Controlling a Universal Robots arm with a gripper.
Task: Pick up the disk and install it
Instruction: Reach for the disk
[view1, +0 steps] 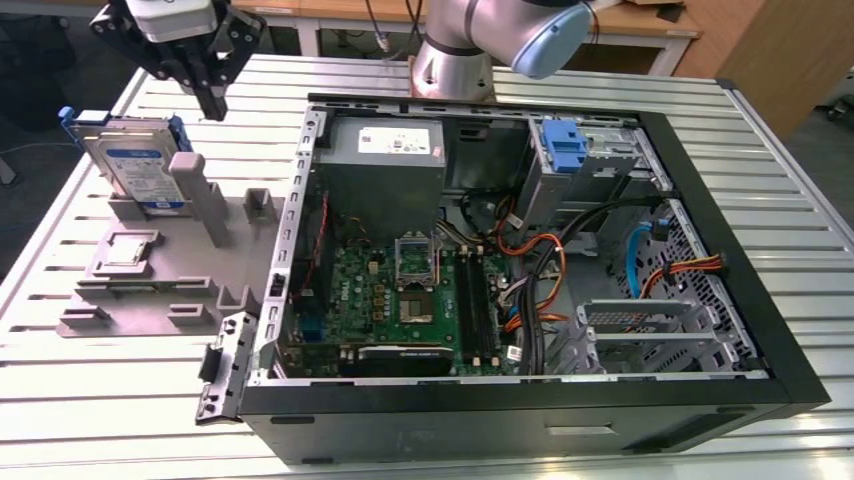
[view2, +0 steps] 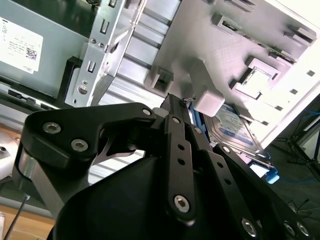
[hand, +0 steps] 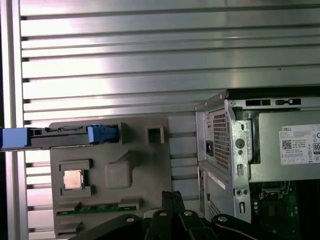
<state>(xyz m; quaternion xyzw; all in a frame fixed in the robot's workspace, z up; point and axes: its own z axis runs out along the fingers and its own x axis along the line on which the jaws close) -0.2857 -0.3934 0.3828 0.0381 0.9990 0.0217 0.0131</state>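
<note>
The disk (view1: 140, 165) stands on edge in a grey holder (view1: 147, 290) at the exterior view's left, its white-and-blue label facing out and blue rails along its edges. My gripper (view1: 212, 100) hangs above and just to the right of it, fingers together, holding nothing and clear of the disk. In the first wrist view the disk (hand: 60, 136) appears edge-on with blue rail ends, away from the shut gripper (hand: 172, 196). The second wrist view has the disk (view2: 235, 127) just beyond the gripper (view2: 177, 100).
An open computer case (view1: 747, 250) lies to the right of the holder, with a grey power-supply box (view1: 387, 150), a motherboard (view1: 400, 290), cables and a blue bracket (view1: 567, 145) in a drive bay. The holder also carries a small chip (hand: 73, 179). The slatted metal table (view1: 107, 400) surrounds everything.
</note>
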